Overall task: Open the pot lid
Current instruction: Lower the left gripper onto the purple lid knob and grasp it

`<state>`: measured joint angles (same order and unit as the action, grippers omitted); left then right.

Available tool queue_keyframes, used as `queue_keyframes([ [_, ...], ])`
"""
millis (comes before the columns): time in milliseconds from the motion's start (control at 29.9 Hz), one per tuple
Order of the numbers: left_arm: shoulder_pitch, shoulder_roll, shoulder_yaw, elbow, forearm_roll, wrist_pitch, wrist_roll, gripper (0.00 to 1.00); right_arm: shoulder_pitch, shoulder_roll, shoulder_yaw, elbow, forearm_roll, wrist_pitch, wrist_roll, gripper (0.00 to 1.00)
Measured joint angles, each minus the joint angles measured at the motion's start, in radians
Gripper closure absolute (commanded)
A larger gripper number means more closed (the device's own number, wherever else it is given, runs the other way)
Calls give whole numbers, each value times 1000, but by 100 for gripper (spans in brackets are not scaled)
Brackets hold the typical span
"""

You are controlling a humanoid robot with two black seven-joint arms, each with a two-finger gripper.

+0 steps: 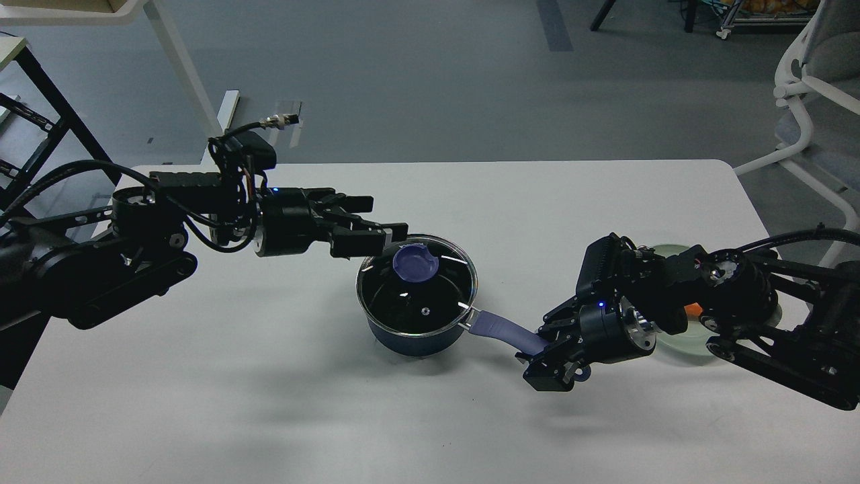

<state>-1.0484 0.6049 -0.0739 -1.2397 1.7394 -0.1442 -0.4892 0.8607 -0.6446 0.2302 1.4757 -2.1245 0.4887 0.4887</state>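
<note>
The dark-blue pot (pixel 411 338) stands at the middle of the white table (pixel 269 403). Its glass lid (pixel 430 299) lies on it, with the purple knob (pixel 416 263) toward the far side. My right gripper (pixel 547 356) is shut on the end of the lavender handle (pixel 498 330), which points right and toward me. My left gripper (pixel 390 216) is open, its fingers pointing right, just left of the knob and slightly above the lid's far-left rim. It does not touch the knob.
A pale green plate (pixel 674 251) with a small orange thing (pixel 692 310) sits at the right, mostly hidden behind my right arm. A white chair (pixel 816 87) stands off the table's right far corner. A black frame (pixel 40 107) stands at the left.
</note>
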Motion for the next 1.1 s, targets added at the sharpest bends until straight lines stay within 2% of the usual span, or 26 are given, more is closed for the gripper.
queue_keyframes([
  [100,-41,-31,86,5,149,127,0,2,0,-1,0,0,0,0,0,77],
  [201,-51,-58,111,12,225,169,0,2,0,-1,2,0,0,0,0,77],
  [501,-36,-72,118,29,221,176,0,2,-2,-1,4,0,0,0,0,77],
  [735,-32,-111,120,119,185,176,0,2,-2,-1,5,0,1,0,0,76],
  [1103,-29,-116,155,128,181,176,1,4,-3,1,6,0,1,0,0,76],
])
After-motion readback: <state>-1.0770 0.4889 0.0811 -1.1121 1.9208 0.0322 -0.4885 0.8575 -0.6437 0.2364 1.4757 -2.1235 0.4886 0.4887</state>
